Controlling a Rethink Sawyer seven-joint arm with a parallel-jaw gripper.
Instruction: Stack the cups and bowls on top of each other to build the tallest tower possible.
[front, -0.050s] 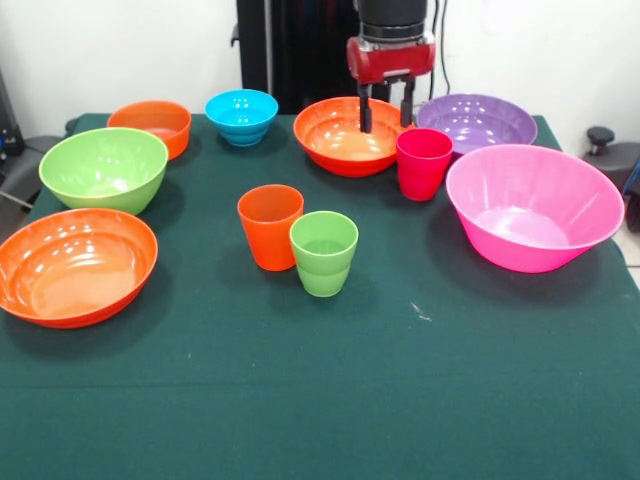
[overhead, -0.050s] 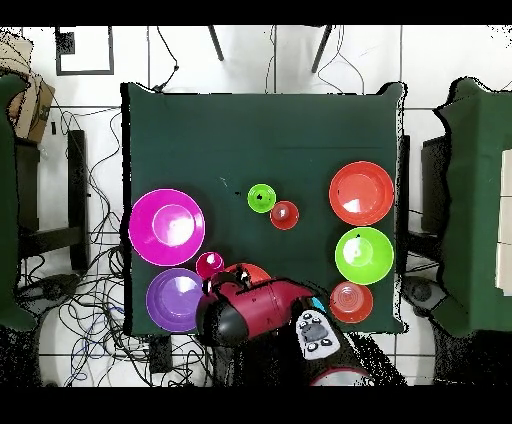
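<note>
While nothing is stacked yet, ten pieces sit apart on the green table (front, -0.050s: 330, 400): three cups and seven bowls. Cups, front view: orange cup (front, -0.050s: 269, 226) and light green cup (front, -0.050s: 324, 252) touching side by side near the middle, magenta-red cup (front, -0.050s: 423, 163) farther back to the right. Bowls: large pink bowl (front, -0.050s: 533, 206) at right, purple bowl (front, -0.050s: 476, 122) behind it, one wide orange bowl (front, -0.050s: 348, 134) at far centre, small blue bowl (front, -0.050s: 242, 116) to its left, small orange bowl (front, -0.050s: 151, 125) at far left, green bowl (front, -0.050s: 104, 168) in front of that, second wide orange bowl (front, -0.050s: 76, 265) nearest at left. The gripper (front, -0.050s: 386, 114) hangs over the far wide orange bowl, just left of the magenta-red cup, its two dark fingers parted and holding nothing. The arm is cut off by the top edge. In the overhead view the red and black arm covers most of that far orange bowl and nearly all of the blue bowl; the gripper itself is hidden under the arm there.
</note>
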